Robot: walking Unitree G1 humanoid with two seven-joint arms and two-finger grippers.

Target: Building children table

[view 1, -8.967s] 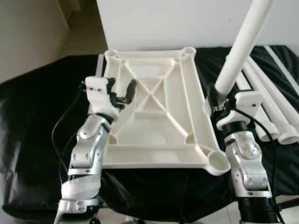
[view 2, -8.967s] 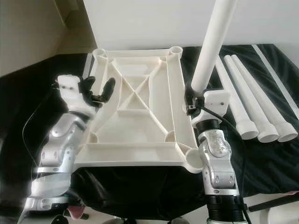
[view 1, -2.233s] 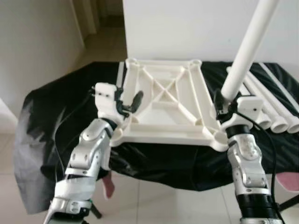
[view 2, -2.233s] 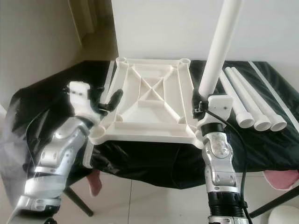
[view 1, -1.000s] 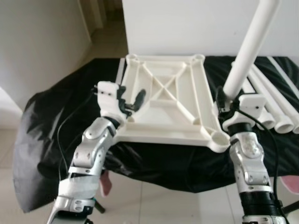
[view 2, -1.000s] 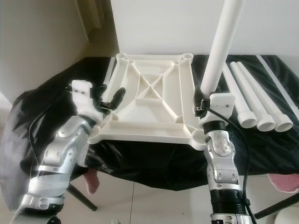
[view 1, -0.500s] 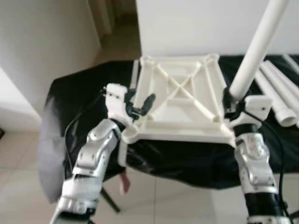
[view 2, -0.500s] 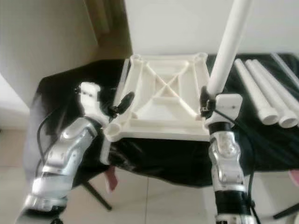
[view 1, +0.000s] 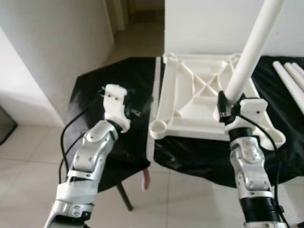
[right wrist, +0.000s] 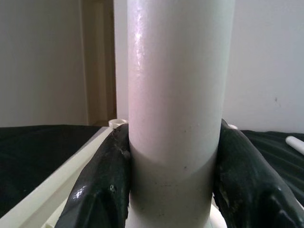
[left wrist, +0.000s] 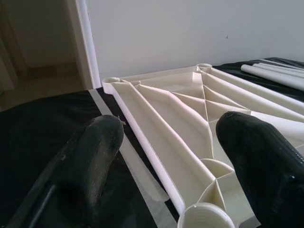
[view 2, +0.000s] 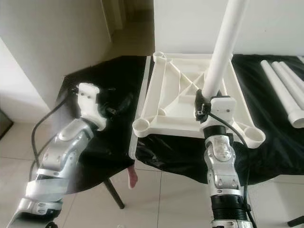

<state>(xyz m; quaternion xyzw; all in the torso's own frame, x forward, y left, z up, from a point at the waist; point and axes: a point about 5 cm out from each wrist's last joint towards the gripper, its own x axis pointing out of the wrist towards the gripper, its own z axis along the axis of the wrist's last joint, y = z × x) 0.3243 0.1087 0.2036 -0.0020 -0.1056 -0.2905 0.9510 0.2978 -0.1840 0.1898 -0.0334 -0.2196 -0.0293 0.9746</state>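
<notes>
Right tool [view 2: 203,105] clamps a white table leg [view 2: 223,50], long axis rising toward the frame's upper right, at centre-right above the upturned table panel [view 2: 183,90]. Left tool [left wrist: 171,156] gapes empty.

— How many pieces do we count?
— One tabletop [view 2: 175,90], upside down, and one leg [view 2: 223,47] held upright.
— And loose legs?
— We count three [view 2: 285,92] lying on the black cloth [view 2: 102,83].
</notes>
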